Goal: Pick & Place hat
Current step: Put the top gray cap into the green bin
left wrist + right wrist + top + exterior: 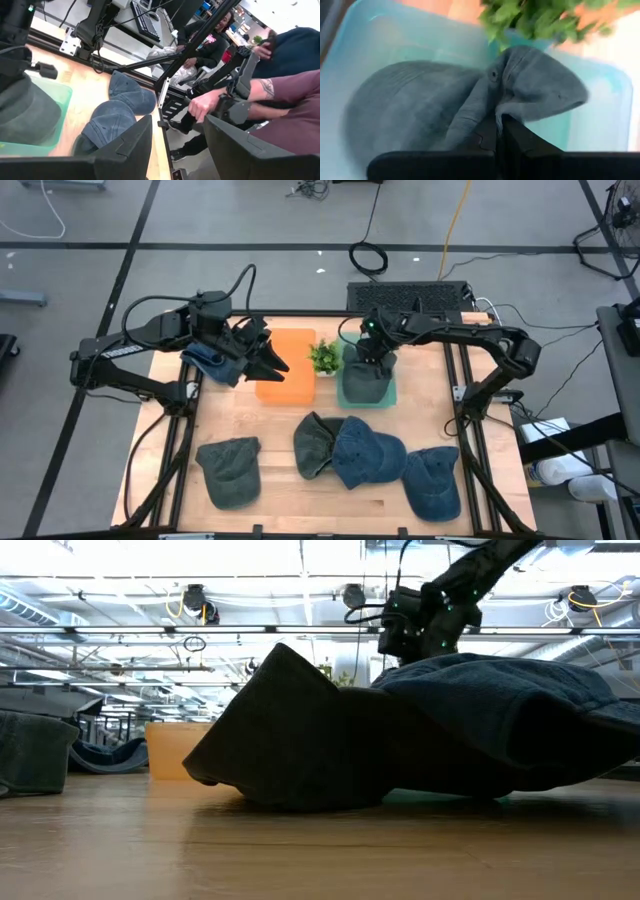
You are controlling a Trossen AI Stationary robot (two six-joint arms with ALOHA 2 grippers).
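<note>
From the overhead camera I see the right gripper [368,358] above the green bin [390,396] at centre frame, its fingers pinched on the grey-green hat [362,383] lying inside; the right wrist camera shows the fabric [520,95] bunched between the closed tips. The bin's near wall shows below the hat. The left gripper [272,363] sits over the orange bin [290,380], jaws half open with nothing between them. A blue hat [212,363] peeks out beneath that arm, largely hidden. Four more hats lie along the lower table: olive [230,470], dark green [312,443], blue [366,455] and blue [434,480]. A small plant [324,358] stands between the bins. The table-level camera is partly blocked by a dark hat [420,730].
</note>
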